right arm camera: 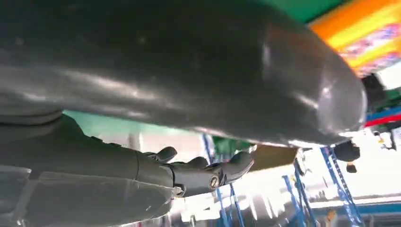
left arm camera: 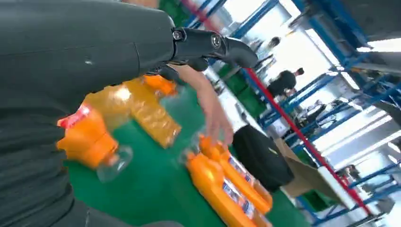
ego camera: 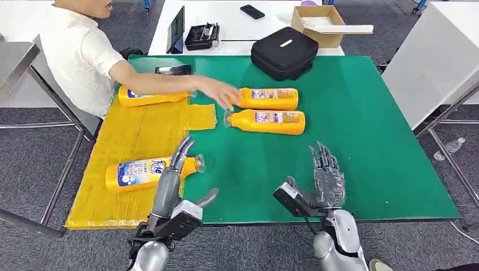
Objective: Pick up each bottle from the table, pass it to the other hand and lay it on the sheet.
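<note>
I see both my hands empty with fingers spread: left hand (ego camera: 176, 179) above the sheet (ego camera: 141, 132) beside a bottle (ego camera: 148, 172) lying there, right hand (ego camera: 326, 179) off the sheet over the mat. A person's hand (ego camera: 217, 92) touches the far bottle (ego camera: 266, 98), probably restocking, so I would wait.

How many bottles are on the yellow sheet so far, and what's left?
Done: two bottles lie on the yellow sheet, the near bottle and the far bottle. In hand: nothing; the left hand is open above the near bottle, and the right hand is open. Left: two bottles on the green mat, where a person's hand reaches.
</note>
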### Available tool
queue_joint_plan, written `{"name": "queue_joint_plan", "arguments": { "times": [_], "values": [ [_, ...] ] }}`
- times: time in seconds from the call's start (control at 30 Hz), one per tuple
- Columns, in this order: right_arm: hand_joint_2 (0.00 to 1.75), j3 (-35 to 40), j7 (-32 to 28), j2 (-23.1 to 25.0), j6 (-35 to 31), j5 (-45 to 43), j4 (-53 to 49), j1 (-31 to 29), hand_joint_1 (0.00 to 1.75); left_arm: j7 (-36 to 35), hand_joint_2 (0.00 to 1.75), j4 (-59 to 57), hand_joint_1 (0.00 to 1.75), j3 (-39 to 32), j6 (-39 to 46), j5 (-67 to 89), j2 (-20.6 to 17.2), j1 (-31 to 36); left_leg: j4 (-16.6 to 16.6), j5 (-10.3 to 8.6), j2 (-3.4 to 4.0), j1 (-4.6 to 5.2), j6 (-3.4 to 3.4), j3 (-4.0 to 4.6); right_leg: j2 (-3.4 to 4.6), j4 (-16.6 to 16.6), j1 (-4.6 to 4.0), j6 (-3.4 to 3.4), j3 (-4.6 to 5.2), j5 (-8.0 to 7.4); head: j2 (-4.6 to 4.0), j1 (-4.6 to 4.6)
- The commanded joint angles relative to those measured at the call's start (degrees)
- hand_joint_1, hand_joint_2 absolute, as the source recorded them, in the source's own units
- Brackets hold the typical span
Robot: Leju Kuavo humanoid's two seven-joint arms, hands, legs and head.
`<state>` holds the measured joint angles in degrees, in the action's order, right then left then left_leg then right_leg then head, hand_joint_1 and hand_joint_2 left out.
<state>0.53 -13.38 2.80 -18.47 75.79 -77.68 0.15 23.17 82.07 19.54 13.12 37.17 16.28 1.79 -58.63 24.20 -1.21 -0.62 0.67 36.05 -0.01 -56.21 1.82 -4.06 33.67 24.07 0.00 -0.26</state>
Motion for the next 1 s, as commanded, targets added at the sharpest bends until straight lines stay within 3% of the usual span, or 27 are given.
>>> {"name": "queue_joint_plan", "arguments": {
  "times": [0.03,0.1,0.13,0.73,1.0],
  "values": [
    [0.00,-2.0,4.0,-4.1,0.3,8.2,0.2,0.0,0.00,0.8,1.75,0.0,0.00,-5.9,-1.8,-7.9,3.7,-1.4,0.0,0.06,0.04,-0.02,0.01,-0.12,-0.04,0.0,-0.06,0.16,-0.15,0.05,0.00,0.02],
    [0.00,-1.7,4.5,-4.7,0.5,9.0,0.9,-0.1,0.00,0.8,1.75,0.4,0.00,-5.9,-1.7,-7.9,3.7,-1.6,0.0,0.08,0.10,-0.02,0.02,-0.16,0.01,0.0,-0.07,0.16,-0.18,0.06,0.00,0.02],
    [0.00,-2.3,4.9,-4.2,0.9,9.0,0.7,0.3,0.00,3.1,1.75,1.5,0.00,-5.5,6.2,-3.5,3.7,-1.9,0.0,0.14,0.15,-0.05,0.02,-0.26,0.04,0.1,-0.10,0.22,-0.28,0.09,0.00,0.02],
    [0.00,1.7,5.0,-3.8,2.5,9.3,7.6,-3.8,0.00,3.4,1.75,6.9,0.00,-1.7,9.3,0.1,3.2,-3.1,0.0,0.06,0.13,-0.06,0.00,-0.13,0.06,0.0,-0.07,0.15,-0.15,0.03,0.00,0.02],
    [0.00,-0.1,4.6,-3.6,2.5,6.2,12.0,-6.0,0.00,3.8,1.75,7.8,0.00,-0.3,10.3,0.7,3.0,-3.3,0.0,0.12,0.23,-0.07,0.01,-0.27,0.13,0.1,-0.10,0.23,-0.29,0.04,0.00,0.02]
  ]
}}
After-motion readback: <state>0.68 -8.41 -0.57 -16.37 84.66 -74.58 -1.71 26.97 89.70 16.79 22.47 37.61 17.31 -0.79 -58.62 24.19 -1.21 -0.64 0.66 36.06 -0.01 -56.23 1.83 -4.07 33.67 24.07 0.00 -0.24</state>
